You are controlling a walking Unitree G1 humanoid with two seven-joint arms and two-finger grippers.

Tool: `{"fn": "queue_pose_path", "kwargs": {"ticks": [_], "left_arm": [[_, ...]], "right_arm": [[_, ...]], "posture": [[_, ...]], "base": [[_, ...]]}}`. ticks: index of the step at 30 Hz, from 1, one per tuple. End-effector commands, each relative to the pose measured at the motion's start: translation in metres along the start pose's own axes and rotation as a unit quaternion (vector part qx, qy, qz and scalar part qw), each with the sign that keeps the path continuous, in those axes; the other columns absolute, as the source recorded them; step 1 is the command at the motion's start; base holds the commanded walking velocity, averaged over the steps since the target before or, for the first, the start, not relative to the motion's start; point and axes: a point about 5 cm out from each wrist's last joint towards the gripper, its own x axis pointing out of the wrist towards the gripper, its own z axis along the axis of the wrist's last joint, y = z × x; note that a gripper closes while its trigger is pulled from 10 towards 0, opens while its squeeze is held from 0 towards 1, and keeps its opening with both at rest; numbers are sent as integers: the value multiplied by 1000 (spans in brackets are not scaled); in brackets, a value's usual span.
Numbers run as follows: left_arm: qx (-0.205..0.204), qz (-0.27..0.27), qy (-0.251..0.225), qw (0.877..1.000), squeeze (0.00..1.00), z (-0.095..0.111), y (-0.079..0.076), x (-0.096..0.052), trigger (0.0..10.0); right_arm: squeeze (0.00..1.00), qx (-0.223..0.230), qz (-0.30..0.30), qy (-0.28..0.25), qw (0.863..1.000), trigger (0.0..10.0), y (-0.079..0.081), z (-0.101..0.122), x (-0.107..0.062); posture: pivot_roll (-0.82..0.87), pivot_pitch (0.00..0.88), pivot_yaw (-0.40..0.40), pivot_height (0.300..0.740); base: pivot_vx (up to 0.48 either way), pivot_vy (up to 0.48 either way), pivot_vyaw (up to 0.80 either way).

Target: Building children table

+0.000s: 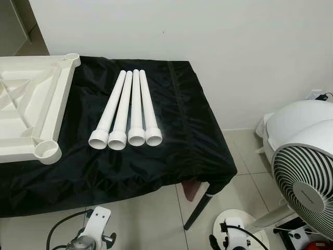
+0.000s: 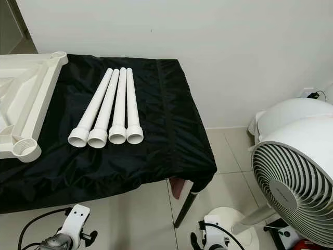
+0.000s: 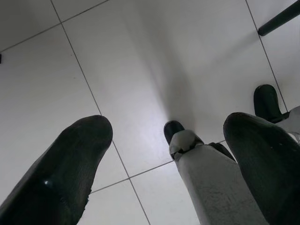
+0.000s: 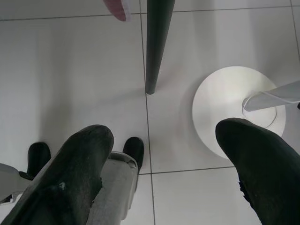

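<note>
Four white table legs side by side on black cloth covering work table, wide socket ends toward robot, touching or nearly so. Upside-down white tabletop just left of legs, corner sockets up, partly out of frame. Left gripper hanging low over tiled floor, fingers spread wide, holding nothing. Right gripper same: low, fingers wide apart, empty, near black table leg & round white fan base. White fan standing at right, beside table.
</note>
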Motion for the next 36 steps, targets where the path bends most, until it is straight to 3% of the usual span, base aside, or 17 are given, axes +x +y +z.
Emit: {"fn": "queue_pose_path", "kwargs": {"ticks": [1,36], "left_arm": [[-13,59,20,998,0,-12,3,-2,10000],[-4,50,41,998,0,-24,-7,-3,10000]], "right_arm": [[0,-3,-3,19,1000,10000,-3,-7,-2],[0,-25,-3,42,999,10000,-9,-18,-7]], "posture": [[28,0,-52,740],[24,0,-71,740]], "base": [[0,251,0],[0,279,0]]}}
